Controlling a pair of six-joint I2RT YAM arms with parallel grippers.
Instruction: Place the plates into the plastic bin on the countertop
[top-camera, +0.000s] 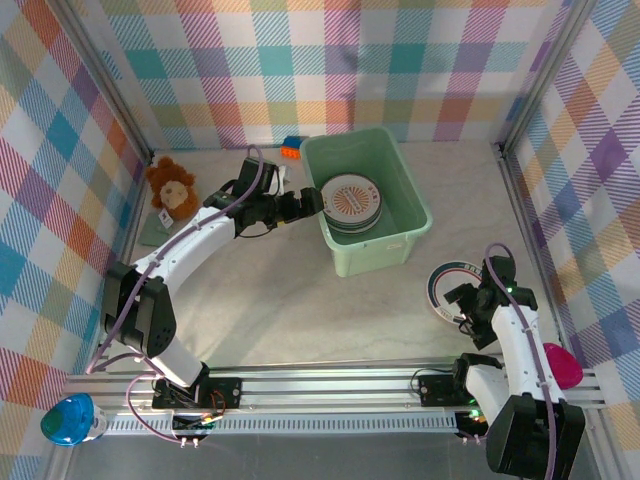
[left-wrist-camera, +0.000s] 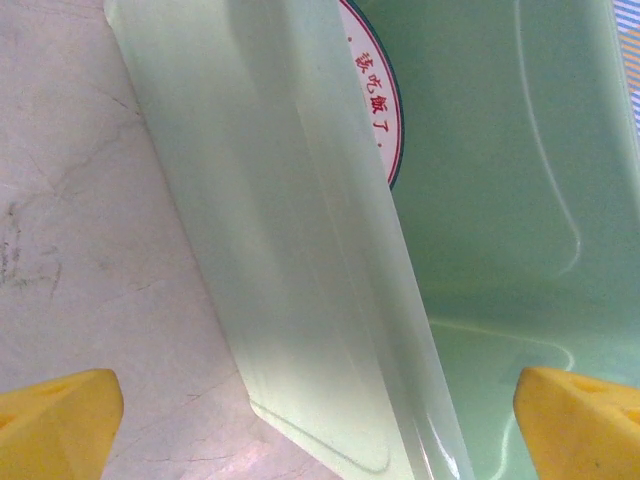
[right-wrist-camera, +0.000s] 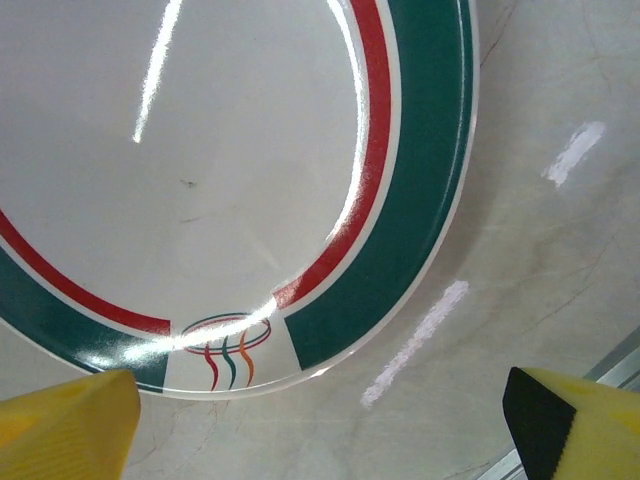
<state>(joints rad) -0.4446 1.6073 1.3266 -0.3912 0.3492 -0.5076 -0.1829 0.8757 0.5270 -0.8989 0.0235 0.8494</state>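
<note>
At ten o'clock on the countertop (top-camera: 300, 320), a plush lion (top-camera: 172, 185), close against the plaid wall. To its right, the left gripper (top-camera: 311, 203), fingers spread wide and holding nothing, straddling the nine-o'clock wall of the plastic bin (top-camera: 385, 250). In the left wrist view, one yellow fingertip (left-wrist-camera: 60, 425) over bare counter, the other over the bin's inside. Just beyond the bin's eleven-o'clock corner, a small blue-orange block (top-camera: 291, 148). Inside the bin, toward its nine-o'clock side, a stack of plates (top-camera: 350, 203), a sunburst-centred one on top; number in the stack impossible to tell. Well apart at four o'clock, one more plate (top-camera: 443, 280), green-banded with a red ring, flat on the counter. Poised over its five-o'clock edge, the right gripper (top-camera: 464, 300), fingers likewise parted wide, pinching nothing; contact with the plate impossible to tell.
</note>
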